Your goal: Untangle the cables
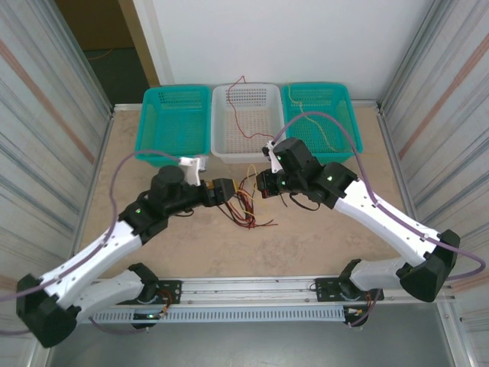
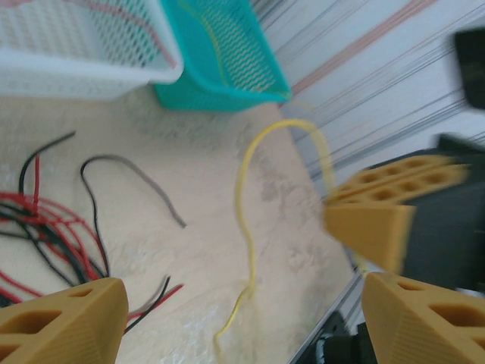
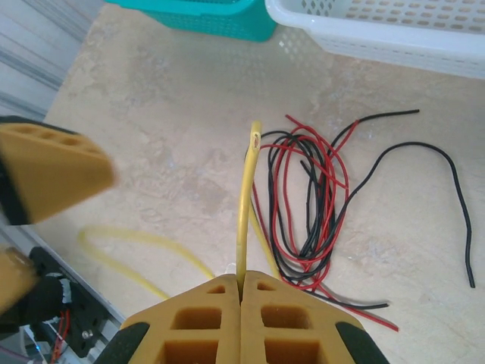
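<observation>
A beige stone-patterned table (image 1: 306, 245) sits between corrugated walls (image 1: 46, 115), with three mesh baskets (image 1: 174, 141) along its far edge. The right gripper (image 3: 241, 292) pinches a yellow cable (image 3: 244, 205) tight. The left gripper (image 2: 242, 303) gapes wide, holding nothing, beside the red and black cables (image 3: 311, 205) mid-table.

The top external camera sits high above and behind the arm bases, looking down and forward, with the white perforated plastic basket (image 1: 246, 122) at the far side, mid-picture. The left wrist camera rides well above the beige stone-patterned tabletop (image 2: 204, 136). It is tilted and faces past the basket's (image 2: 76, 53) right end, which sits in its upper left corner. The right wrist camera looks steeply down past the right gripper (image 3: 241, 282), clamped on the pale yellow wire (image 3: 244, 205), with the basket (image 3: 394, 30) at upper right. All three views share the loose bundle of red and black wires (image 1: 244, 206) in front of the basket. Both wrist views share the yellow wire.
</observation>
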{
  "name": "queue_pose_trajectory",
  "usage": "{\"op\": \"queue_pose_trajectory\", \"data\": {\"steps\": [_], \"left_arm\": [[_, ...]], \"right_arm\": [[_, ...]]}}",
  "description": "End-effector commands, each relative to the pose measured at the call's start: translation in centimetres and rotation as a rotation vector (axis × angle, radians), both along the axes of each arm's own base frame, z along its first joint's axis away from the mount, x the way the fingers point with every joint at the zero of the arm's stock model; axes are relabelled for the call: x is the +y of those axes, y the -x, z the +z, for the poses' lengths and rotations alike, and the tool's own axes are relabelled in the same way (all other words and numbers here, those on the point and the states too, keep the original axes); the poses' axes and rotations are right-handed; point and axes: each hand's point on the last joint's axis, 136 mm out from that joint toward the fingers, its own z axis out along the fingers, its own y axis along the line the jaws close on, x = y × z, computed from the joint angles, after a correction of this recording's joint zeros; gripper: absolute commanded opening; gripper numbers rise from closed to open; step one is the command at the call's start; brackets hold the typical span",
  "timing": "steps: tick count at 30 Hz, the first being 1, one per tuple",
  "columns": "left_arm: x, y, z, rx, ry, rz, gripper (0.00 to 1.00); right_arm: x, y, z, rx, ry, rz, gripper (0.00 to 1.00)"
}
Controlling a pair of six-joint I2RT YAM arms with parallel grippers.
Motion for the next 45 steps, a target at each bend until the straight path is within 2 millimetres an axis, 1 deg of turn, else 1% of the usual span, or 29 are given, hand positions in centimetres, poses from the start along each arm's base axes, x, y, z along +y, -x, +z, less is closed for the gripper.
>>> {"op": "queue_pose_trajectory", "data": {"steps": [1,3,4,7,9,11,13,14,16,17,19,24,26,27,28,29,31,33,34,35,37,38,40,42,44,45], "left_arm": [[0.7,0.7,1.0,-0.056,0.008,-0.006,0.83],[0.2,1.1,0.9,-0.052,-0.010,-0.046,0.82],[0.1,1.2,0.4,-0.044,-0.032,-0.061,0.81],[0.6,0.9,-1.4,-0.016,-0.137,-0.052,0.80],[0.9,0.8,-2.0,-0.019,-0.175,-0.048,0.80],[0.4,0.8,-1.9,-0.026,-0.167,-0.074,0.78],[-0.5,1.0,-1.4,-0.038,-0.136,-0.115,0.73],[-0.9,1.0,-1.2,-0.043,-0.123,-0.133,0.70],[-1.4,1.0,-1.1,-0.049,-0.113,-0.157,0.58],[-1.5,0.8,-1.2,-0.048,-0.120,-0.157,0.48],[-1.6,0.5,-1.2,-0.056,-0.128,-0.151,0.33],[-1.7,0.0,-0.7,-0.114,-0.121,-0.145,0.17],[-1.5,-0.4,-0.6,-0.134,-0.128,-0.121,0.10],[-1.1,-0.9,-0.6,-0.143,-0.141,-0.091,0.05],[-0.6,-1.4,-0.7,-0.147,-0.160,-0.047,0.00],[0.4,-2.1,-0.8,-0.149,-0.184,0.020,0.00],[3.2,-3.7,-0.9,-0.135,-0.215,0.174,0.00],[7.0,-5.2,-1.0,-0.080,-0.196,0.350,0.00],[9.4,-5.8,-1.2,-0.036,-0.175,0.451,0.00],[11.7,-6.2,-1.6,0.012,-0.147,0.547,0.00],[15.4,-6.6,-2.2,0.092,-0.046,0.700,0.00],[16.5,-6.9,-2.3,0.109,0.022,0.731,0.00],[18.1,-7.5,-2.5,0.134,0.111,0.779,0.00],[20.0,-7.3,-3.3,0.178,0.133,0.876,0.00],[21.8,-6.8,-3.4,0.155,0.168,0.969,0.00],[22.3,-6.7,-3.5,0.148,0.183,0.996,0.00]], "right_arm": [[-0.2,-0.2,3.0,-0.062,-0.039,-0.013,0.00],[-0.1,-0.3,3.2,-0.063,-0.040,-0.010,0.00],[0.0,-0.3,3.3,-0.064,-0.043,-0.007,0.00],[0.2,-0.4,3.6,-0.066,-0.050,-0.005,0.00],[0.4,-0.4,3.7,-0.067,-0.056,0.000,0.00],[0.6,-0.5,3.6,-0.065,-0.054,0.003,0.00],[0.7,-0.7,3.5,-0.063,-0.053,0.006,0.00],[0.9,-0.7,3.5,-0.063,-0.055,0.008,0.00],[1.1,-0.8,3.5,-0.060,-0.057,0.012,0.00],[1.0,-0.9,3.5,-0.061,-0.056,0.011,0.00],[1.0,-1.1,3.6,-0.060,-0.060,0.007,0.00],[0.3,-1.8,3.4,-0.030,-0.094,-0.006,0.00],[-0.2,-2.2,3.3,-0.016,-0.107,-0.021,0.00],[-0.8,-2.5,3.3,-0.013,-0.113,-0.035,0.00],[-1.4,-2.8,3.2,-0.011,-0.115,-0.055,0.00],[-2.3,-3.3,3.1,-0.007,-0.126,-0.085,0.00],[-4.1,-4.2,2.9,0.020,-0.178,-0.133,0.00],[-5.8,-5.0,2.8,0.044,-0.230,-0.180,0.00],[-6.6,-5.3,2.6,0.052,-0.244,-0.202,0.00],[-7.4,-5.6,2.4,0.054,-0.247,-0.220,0.00],[-8.4,-6.0,1.8,0.064,-0.244,-0.246,0.00],[-8.6,-6.1,1.6,0.071,-0.247,-0.249,0.00],[-8.9,-6.2,1.1,0.084,-0.241,-0.254,0.00],[-9.7,-6.4,0.8,0.083,-0.227,-0.276,0.00],[-10.9,-6.8,0.8,0.079,-0.237,-0.316,0.00],[-11.4,-7.0,0.9,0.080,-0.247,-0.334,0.00]]}}
